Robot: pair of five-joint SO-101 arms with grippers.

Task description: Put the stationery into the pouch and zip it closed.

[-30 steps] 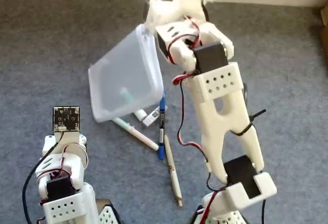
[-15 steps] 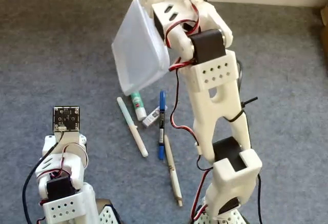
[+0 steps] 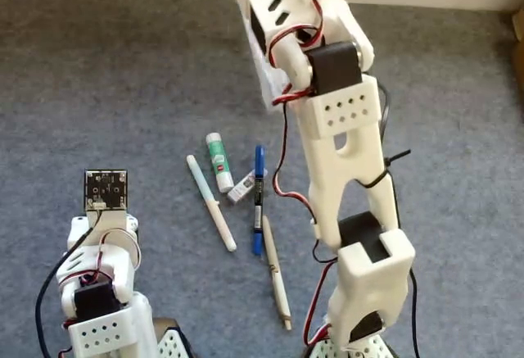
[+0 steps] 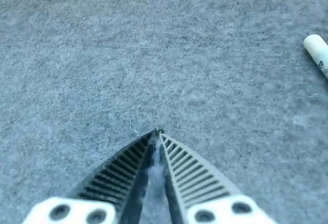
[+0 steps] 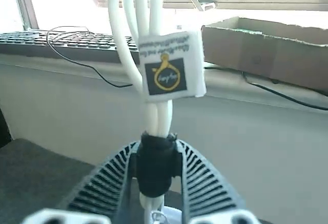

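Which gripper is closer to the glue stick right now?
Left. The left gripper sits low over the carpet near the glue stick; the right gripper is high beyond it, holding the pouch.

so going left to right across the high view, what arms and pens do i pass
left arm → pale pen → blue pen → beige pen → right arm; glue stick left out, it overlaps the pale pen's span

The table [image 3: 98, 71] has a grey, carpet-like surface. Behind it a pale wall [image 5: 266, 142] rises to a sill [image 5: 241, 86] holding a keyboard [image 5: 51, 40] and a cardboard box [image 5: 266, 49], under a bright window [image 5: 56, 1].
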